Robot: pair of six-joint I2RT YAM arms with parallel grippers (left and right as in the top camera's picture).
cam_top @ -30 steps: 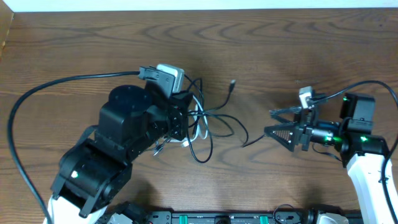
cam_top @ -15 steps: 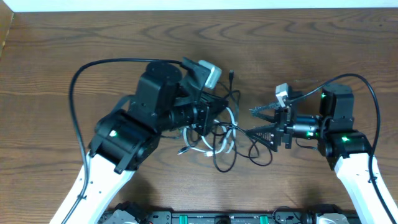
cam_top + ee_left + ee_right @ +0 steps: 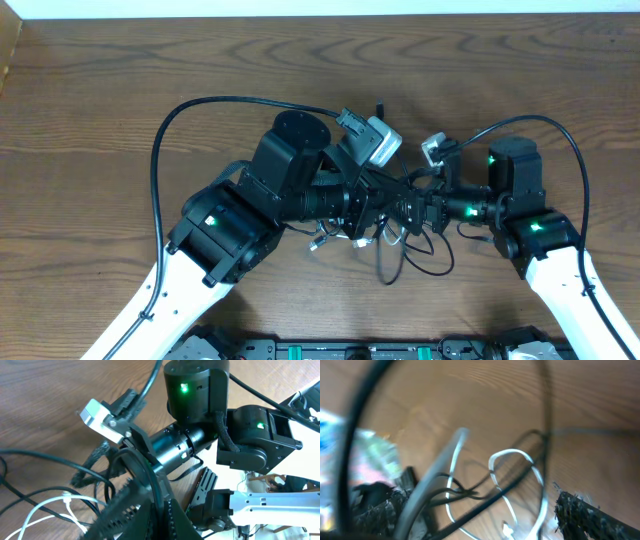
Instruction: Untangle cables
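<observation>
The cables lie in a tangle between the two arms at the table's middle: black loops and a white cord. My left gripper is shut on a black cable, pinched between its fingers. The white cord lies to its left on the table. My right gripper is open, its fingers wide apart, with the white cord and a black cable passing between them. The two grippers are almost touching over the tangle.
A thick black robot cable arcs over the left arm and another over the right arm. A small plug end sticks out behind the grippers. A black rail runs along the front edge.
My left arm has swung right with the cable bundle dragged along. My right gripper has moved left into the tangle, so both grippers now meet at the middle.
</observation>
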